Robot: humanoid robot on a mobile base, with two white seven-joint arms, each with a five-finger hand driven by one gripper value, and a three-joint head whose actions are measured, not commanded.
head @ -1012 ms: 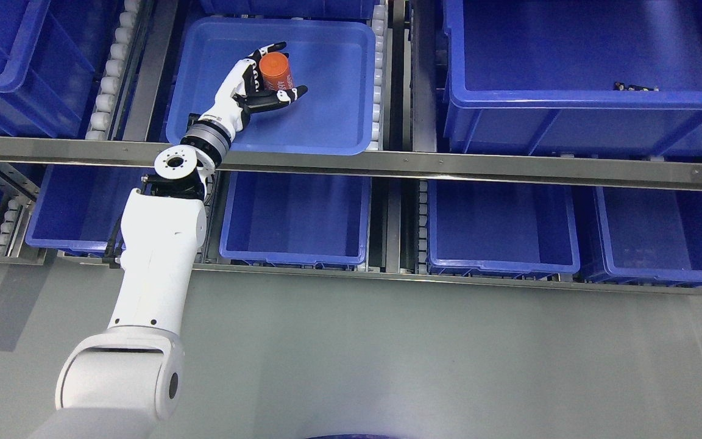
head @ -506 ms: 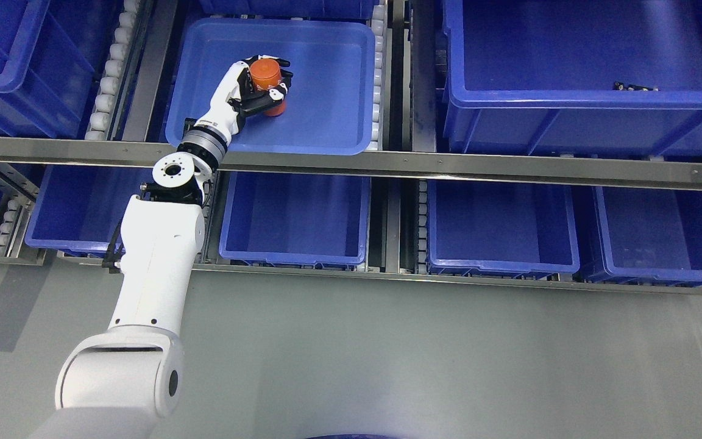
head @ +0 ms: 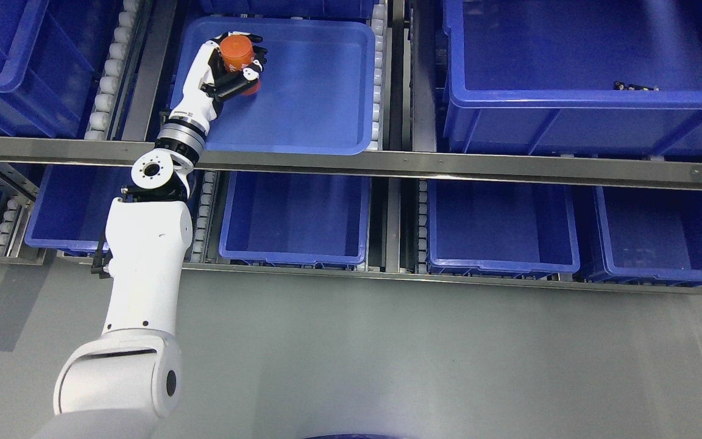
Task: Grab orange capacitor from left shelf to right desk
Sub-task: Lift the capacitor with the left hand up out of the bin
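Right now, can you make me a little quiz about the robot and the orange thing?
1. True or false: the white left hand has its fingers closed around the orange cylinder capacitor.
2. Over what is the capacitor held? A) shallow blue plastic tray B) grey floor C) steel shelf rail
3. Fill in: the small dark part lies in the large blue bin at the upper ____.

Key: 1 true; 2 A; 3 right.
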